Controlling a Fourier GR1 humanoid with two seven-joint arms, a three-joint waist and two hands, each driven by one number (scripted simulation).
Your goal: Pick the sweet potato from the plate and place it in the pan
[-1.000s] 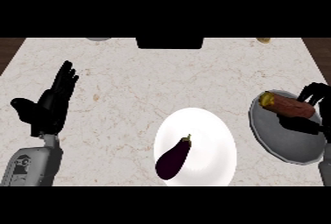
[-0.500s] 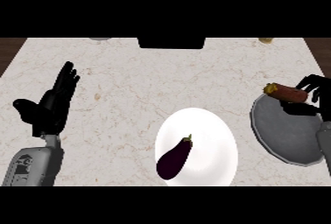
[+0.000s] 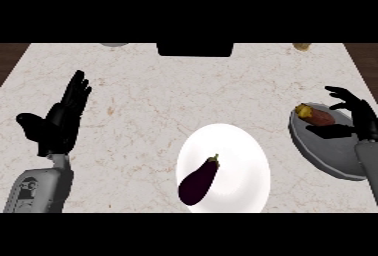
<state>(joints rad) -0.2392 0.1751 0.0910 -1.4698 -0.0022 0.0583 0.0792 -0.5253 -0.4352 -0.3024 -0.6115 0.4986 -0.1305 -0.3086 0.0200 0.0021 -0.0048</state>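
The sweet potato lies at the upper rim of the grey pan, at the right of the frame — already off the white plate, where only a dark eggplant remains. The right hand sits just beside the potato with its fingers spread and released; they arch over it without curling round it, and the thumb points in below it. The step in hand looks like the letting-go. To do it well, I would lift the hand straight up and clear, so no finger drags the potato over the rim, since it rests near the pan's edge. The left hand rests open, fingers up, at the left over the bench.
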